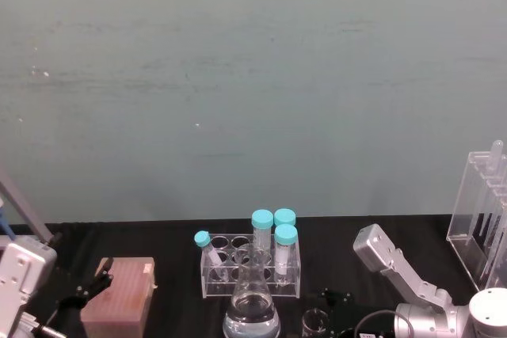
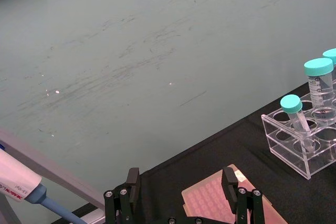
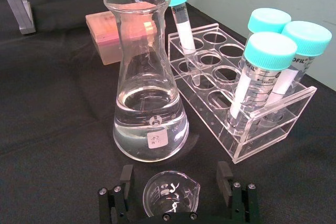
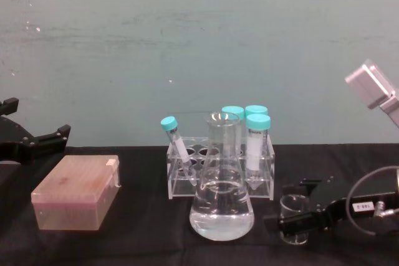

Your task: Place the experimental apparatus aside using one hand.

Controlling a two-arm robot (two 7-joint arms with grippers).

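Starting at the robot's left: left end effector (image 2: 181, 181), fingers spread, empty, hovering by the far-left corner of a pink tip box (image 4: 78, 191); judged idle. Pink tip box, lidded, on the black bench (image 3: 52, 103), well apart from the glassware. Clear tube rack (image 3: 207, 80), mid-bench, holding four teal-capped tubes, one of them slim and leaning. Conical flask (image 3: 149, 114), upright just in front of the tube rack, about a third full of clear liquid. Small glass beaker (image 4: 293, 216), upright, empty, just right of the flask and apart from it. Right end effector (image 3: 175, 178), low at bench level, fingers spread to either side of the beaker with a gap showing on both sides; nothing pinched. Tall acrylic pipette rack (image 1: 479, 211), far right edge of the bench. Step in hand, as judged: approach complete, grasp of the beaker not yet made. Next move calls for closing gently on the thin glass wall, lifting straight, and carrying it sideways without brushing the flask.
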